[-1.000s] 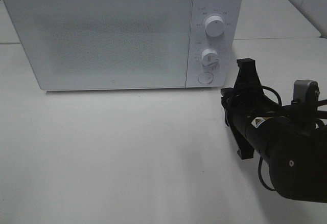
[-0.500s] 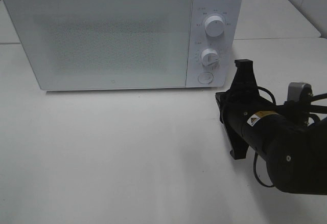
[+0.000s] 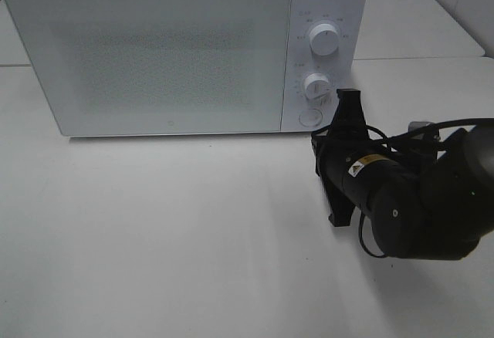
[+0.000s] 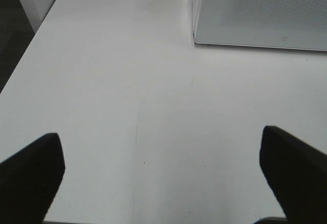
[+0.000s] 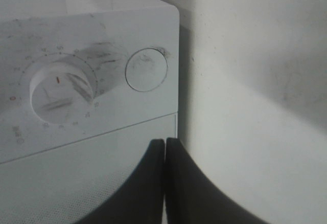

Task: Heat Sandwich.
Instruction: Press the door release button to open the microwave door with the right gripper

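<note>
The sandwich is seen in no view; whether it lies inside the closed white box-shaped microwave cannot be told. The black right hand, fingers shut on nothing, is now brought nearer the round white button than 1 second ago, so a press is judged imminent. The left hand is held wide open and empty above the white bench.

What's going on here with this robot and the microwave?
The robot's right gripper, shut, is held close to the microwave, near the round button below the lower dial, seemingly about to press it. The door is closed. The left gripper hangs open over the table, holding nothing. No sandwich is in view.
</note>
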`<state>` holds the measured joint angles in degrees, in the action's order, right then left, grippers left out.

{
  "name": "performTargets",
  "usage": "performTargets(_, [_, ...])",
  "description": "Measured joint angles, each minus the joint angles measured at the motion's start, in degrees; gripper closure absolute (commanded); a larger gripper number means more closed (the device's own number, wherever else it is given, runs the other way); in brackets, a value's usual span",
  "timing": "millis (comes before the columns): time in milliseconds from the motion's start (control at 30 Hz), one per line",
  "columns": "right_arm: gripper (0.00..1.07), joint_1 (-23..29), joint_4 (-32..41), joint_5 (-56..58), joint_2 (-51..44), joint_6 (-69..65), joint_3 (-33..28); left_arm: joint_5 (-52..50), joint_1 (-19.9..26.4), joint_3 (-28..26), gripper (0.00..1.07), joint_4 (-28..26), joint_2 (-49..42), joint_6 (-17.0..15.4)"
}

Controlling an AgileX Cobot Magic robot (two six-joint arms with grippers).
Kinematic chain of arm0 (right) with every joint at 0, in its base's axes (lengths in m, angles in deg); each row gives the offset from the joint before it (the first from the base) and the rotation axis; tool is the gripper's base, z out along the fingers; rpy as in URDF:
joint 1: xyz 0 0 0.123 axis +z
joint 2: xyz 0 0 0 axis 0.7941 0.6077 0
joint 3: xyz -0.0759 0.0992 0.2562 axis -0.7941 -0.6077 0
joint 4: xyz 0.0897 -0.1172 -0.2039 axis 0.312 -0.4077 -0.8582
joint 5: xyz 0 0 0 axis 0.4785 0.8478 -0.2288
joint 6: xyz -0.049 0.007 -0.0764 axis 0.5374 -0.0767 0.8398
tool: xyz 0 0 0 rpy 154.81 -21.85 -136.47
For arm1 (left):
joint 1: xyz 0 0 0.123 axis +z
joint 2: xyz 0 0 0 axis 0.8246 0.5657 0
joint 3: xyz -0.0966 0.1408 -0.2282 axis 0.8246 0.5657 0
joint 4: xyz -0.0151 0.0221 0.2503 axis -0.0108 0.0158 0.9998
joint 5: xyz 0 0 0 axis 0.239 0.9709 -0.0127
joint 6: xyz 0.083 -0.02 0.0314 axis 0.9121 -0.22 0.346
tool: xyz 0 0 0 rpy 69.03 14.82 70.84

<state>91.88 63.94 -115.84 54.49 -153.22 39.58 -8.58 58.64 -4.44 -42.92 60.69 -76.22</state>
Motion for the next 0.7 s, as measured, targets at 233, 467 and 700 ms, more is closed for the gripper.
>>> performTargets(233, [1.07,-3.9,-3.0,1.3,3.3,-0.2,4.8,0.0,0.0,0.0,0.1,0.0,0.0,0.0])
performTargets(467, [1.07,-6.6,-4.0,3.0,5.4,-0.5,7.9,0.0,0.0,0.0,0.1,0.0,0.0,0.0])
performTargets(700, [1.07,-7.0,-4.2,3.8,8.3,-0.5,10.8,0.0,0.0,0.0,0.1,0.0,0.0,0.0])
